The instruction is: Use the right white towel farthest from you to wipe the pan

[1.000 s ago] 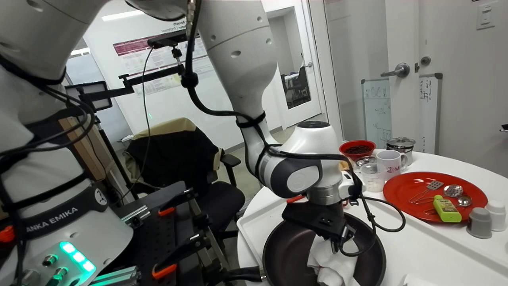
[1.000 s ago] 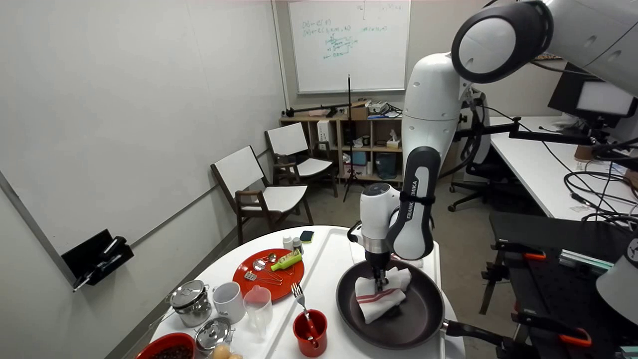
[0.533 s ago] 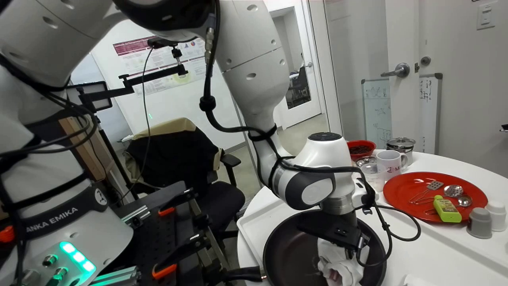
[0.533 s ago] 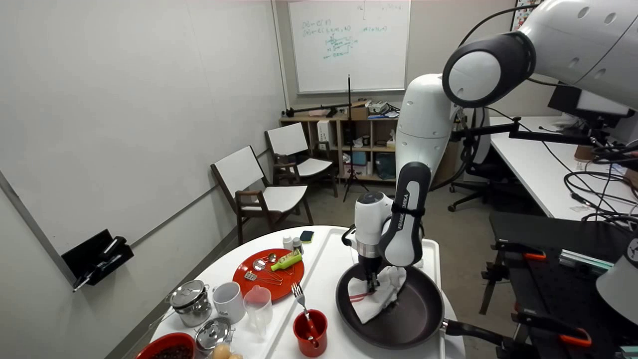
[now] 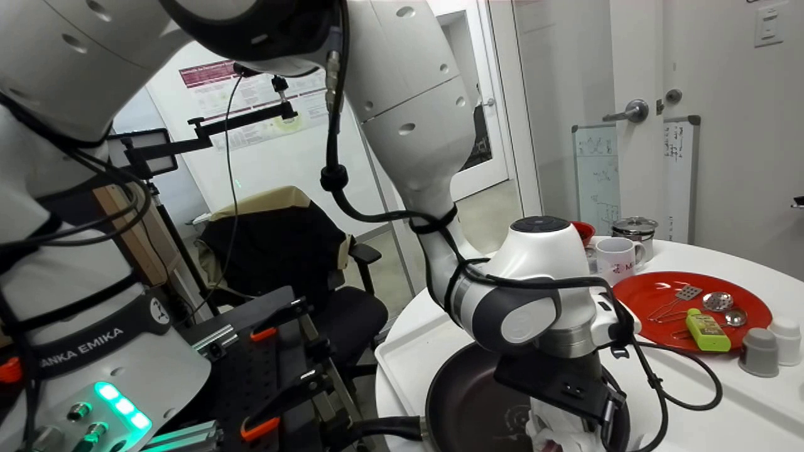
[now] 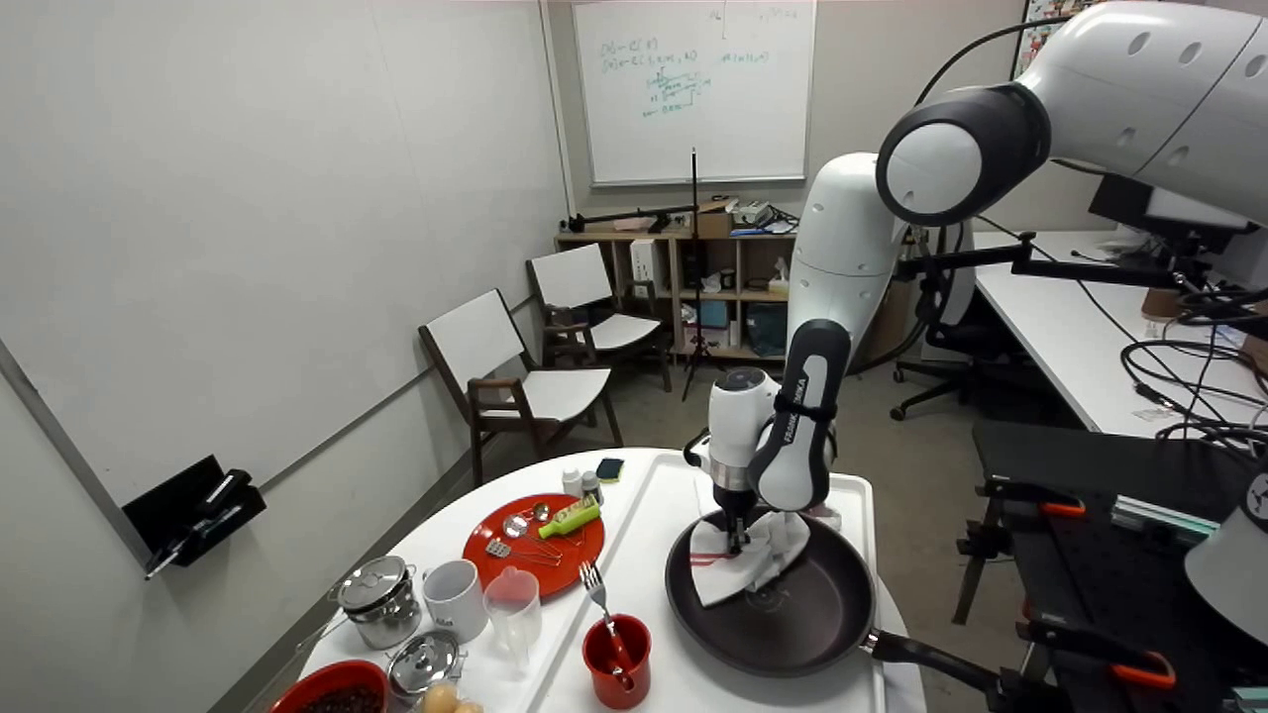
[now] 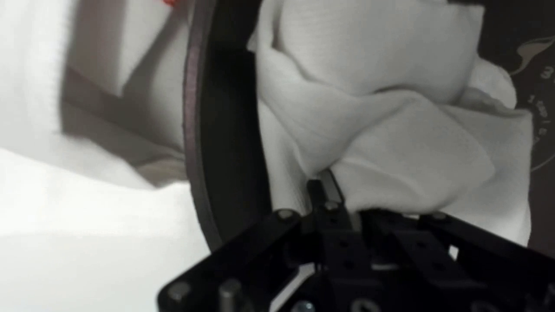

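Observation:
The pan (image 6: 822, 624), large, round and black, sits on the white table in both exterior views, its centre print partly uncovered. A white towel (image 6: 763, 564) with red stripes lies bunched inside it, near the rim far from the handle. My gripper (image 6: 736, 545) points down into the pan and is shut on the towel. In the wrist view the towel (image 7: 390, 86) spreads ahead of the gripper (image 7: 342, 201); one fingertip shows and the other is hidden by cloth. Pan wall and rim (image 7: 193, 108) are just left of the fingers. A second white cloth (image 7: 39, 86) lies outside the rim.
A red plate (image 6: 485, 574) holds small utensils and a green bottle (image 6: 572, 517). A red cup (image 6: 619, 683) with a fork stands beside the pan. Mugs, a lidded pot (image 6: 381, 609) and a red bowl (image 6: 332, 683) are along the edge. The pan handle (image 6: 931, 659) overhangs the table.
The gripper and towel have moved across the pan toward the rim far from the handle, uncovering the centre print. The pan itself has shifted slightly in both exterior views.

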